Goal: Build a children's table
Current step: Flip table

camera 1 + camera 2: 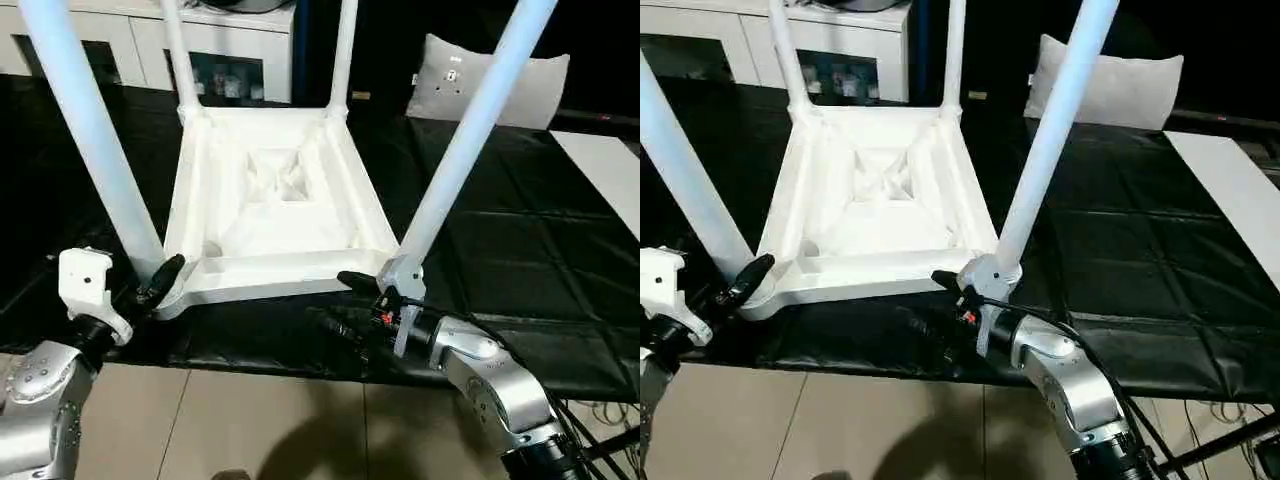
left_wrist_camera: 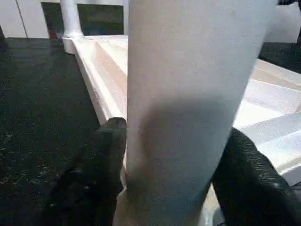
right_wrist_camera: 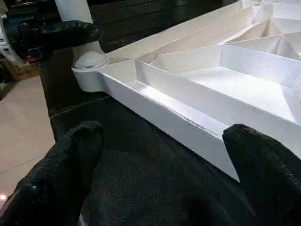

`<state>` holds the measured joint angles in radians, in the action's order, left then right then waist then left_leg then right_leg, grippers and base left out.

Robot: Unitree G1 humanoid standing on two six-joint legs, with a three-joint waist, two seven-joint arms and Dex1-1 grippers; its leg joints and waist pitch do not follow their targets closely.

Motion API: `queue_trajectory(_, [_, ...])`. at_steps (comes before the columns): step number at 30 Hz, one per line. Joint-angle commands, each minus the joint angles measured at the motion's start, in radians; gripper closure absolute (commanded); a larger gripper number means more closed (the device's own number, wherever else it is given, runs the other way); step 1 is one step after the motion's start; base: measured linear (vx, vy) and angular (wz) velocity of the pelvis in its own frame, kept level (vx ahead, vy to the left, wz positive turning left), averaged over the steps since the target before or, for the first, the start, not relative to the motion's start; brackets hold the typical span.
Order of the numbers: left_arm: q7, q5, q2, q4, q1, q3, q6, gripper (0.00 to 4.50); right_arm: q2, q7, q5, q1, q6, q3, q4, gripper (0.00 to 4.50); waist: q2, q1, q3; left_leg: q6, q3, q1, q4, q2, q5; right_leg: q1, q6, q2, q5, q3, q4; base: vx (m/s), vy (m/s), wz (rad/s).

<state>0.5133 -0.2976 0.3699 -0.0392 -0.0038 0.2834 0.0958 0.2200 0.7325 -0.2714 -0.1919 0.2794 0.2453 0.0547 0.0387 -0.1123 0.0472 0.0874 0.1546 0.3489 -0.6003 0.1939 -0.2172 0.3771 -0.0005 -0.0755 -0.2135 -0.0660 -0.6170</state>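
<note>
Your left gripper (image 1: 160, 283) sits at the near left corner of the white plastic table top (image 1: 270, 200), which lies upside down on the black cloth-covered work surface (image 1: 500, 240). Its two black fingers (image 2: 94, 174) are apart, one on each side of the fat white tube leg (image 1: 85, 130) in that corner. They look very close to the leg, but you cannot tell if they squeeze it.

All four legs stand up in their round corner holes.

Your right gripper (image 1: 345, 300) waits low by the near right leg (image 1: 470, 130), fingers (image 3: 70, 160) wide apart with only the near edge of the top between them.

Be careful: if you pull the left arm back crooked, a finger may catch the leg, tip it loose, or drag the table off the edge.
</note>
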Motion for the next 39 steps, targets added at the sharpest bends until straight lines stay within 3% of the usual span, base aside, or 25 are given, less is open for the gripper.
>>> queue_trajectory(1, [-0.021,-0.004,-0.021,0.03,0.013,-0.004,-0.017,1.98,0.007,0.004,0.006,-0.001,-0.006,-0.007,0.001,0.0,-0.027,-0.002,-0.049,0.023,-0.008,-0.002,0.093,0.04,-0.202,-0.038,-0.197,-0.065,-0.043,0.051,0.059,0.0,0.0,0.0])
queue_trajectory(3, [-0.031,-0.007,-0.032,0.04,0.022,-0.004,-0.018,2.07,0.006,0.003,0.005,-0.002,-0.007,-0.008,0.003,0.0,-0.027,-0.002,-0.049,0.02,-0.008,-0.001,0.092,0.039,-0.197,-0.038,-0.196,-0.064,-0.04,0.051,0.059,0.0,0.0,0.0])
queue_trajectory(4, [-0.04,-0.012,-0.042,0.047,0.026,-0.004,-0.013,2.23,0.005,0.003,0.005,-0.003,-0.007,-0.008,0.005,0.0,-0.018,0.0,-0.048,0.016,-0.007,0.0,0.092,0.038,-0.194,-0.039,-0.191,-0.063,-0.045,0.051,0.061,0.0,0.0,0.0])
queue_trajectory(5, [-0.059,-0.026,-0.063,0.063,0.033,-0.001,0.007,2.34,0.004,0.003,0.007,-0.008,-0.011,-0.007,0.011,0.0,-0.014,-0.002,-0.049,0.013,-0.006,-0.001,0.092,0.04,-0.188,-0.039,-0.191,-0.066,-0.054,0.051,0.058,0.0,0.0,0.0])
queue_trajectory(9, [-0.084,-0.053,-0.099,0.082,0.041,0.006,0.034,2.39,0.0,0.003,0.01,-0.014,-0.014,-0.006,0.019,0.0,-0.014,-0.001,-0.05,0.007,-0.005,0.001,0.089,0.039,-0.165,-0.039,-0.187,-0.064,-0.044,0.052,0.058,0.0,0.0,0.0])
queue_trajectory(10, [-0.121,-0.085,-0.136,0.098,0.049,0.015,0.07,2.39,-0.005,0.005,0.004,-0.016,-0.011,-0.007,0.021,0.0,-0.004,0.0,-0.049,0.002,-0.003,0.002,0.088,0.04,-0.152,-0.04,-0.19,-0.066,-0.035,0.053,0.057,0.0,0.0,0.0])
queue_trajectory(12, [-0.15,-0.118,-0.17,0.115,0.056,0.02,0.096,2.39,-0.01,0.006,-0.002,-0.017,-0.006,-0.009,0.02,0.0,-0.009,0.0,-0.047,-0.003,-0.004,0.004,0.089,0.04,-0.148,-0.039,-0.189,-0.065,-0.045,0.052,0.059,0.0,0.0,0.0])
queue_trajectory(17, [-0.216,-0.25,-0.275,0.142,0.069,0.031,0.192,2.41,-0.035,-0.029,-0.009,-0.022,0.004,-0.026,0.024,0.0,0.001,0.001,-0.047,-0.012,0.0,0.006,0.086,0.038,-0.133,-0.038,-0.183,-0.064,-0.066,0.054,0.06,0.0,0.0,0.0])
queue_trajectory(22, [-0.26,-0.358,-0.327,0.136,0.061,0.053,0.334,2.41,-0.05,-0.072,-0.005,-0.036,0.028,-0.044,0.04,0.0,0.001,-0.001,-0.044,-0.003,0.005,0.005,0.086,0.034,-0.155,-0.033,-0.171,-0.063,-0.145,0.056,0.068,0.0,0.0,0.0])
queue_trajectory(25, [-0.235,-0.328,-0.32,0.143,0.067,0.025,0.377,2.41,-0.071,-0.107,-0.009,-0.051,0.028,-0.068,0.059,0.0,0.001,0.001,-0.044,-0.002,0.004,0.004,0.088,0.034,-0.162,-0.031,-0.147,-0.06,-0.172,0.056,0.072,0.0,0.0,0.0])
queue_trajectory(29, [-0.194,-0.294,-0.307,0.176,0.088,-0.045,0.425,2.41,-0.159,-0.205,-0.069,-0.117,0.014,-0.164,0.124,0.0,0.0,0.003,-0.044,0.011,0.002,-0.002,0.092,0.037,-0.183,-0.026,-0.13,-0.059,-0.185,0.056,0.073,0.0,0.0,0.0])
queue_trajectory(34, [-0.2,-0.316,-0.292,0.195,0.08,-0.087,0.452,2.41,-0.226,-0.192,-0.161,-0.174,0.008,-0.218,0.161,0.0,0.001,0.001,-0.05,0.004,0.004,0.002,0.088,0.035,-0.128,-0.031,-0.135,-0.057,-0.085,0.055,0.061,0.0,0.0,0.0])
queue_trajectory(38, [-0.198,-0.31,-0.287,0.197,0.077,-0.094,0.461,2.41,-0.241,-0.198,-0.159,-0.191,0.007,-0.228,0.182,0.0,0.0,0.001,-0.049,0.005,0.006,0.003,0.087,0.034,-0.112,-0.033,-0.138,-0.058,-0.079,0.054,0.061,0.0,0.0,0.0])
queue_trajectory(39, [-0.189,-0.306,-0.286,0.203,0.072,-0.1,0.467,2.41,-0.258,-0.232,-0.136,-0.226,0.011,-0.234,0.236,0.0,0.008,0.002,-0.049,0.006,0.006,0.004,0.089,0.033,-0.113,-0.035,-0.135,-0.058,-0.094,0.054,0.062,0.0,0.0,0.0])
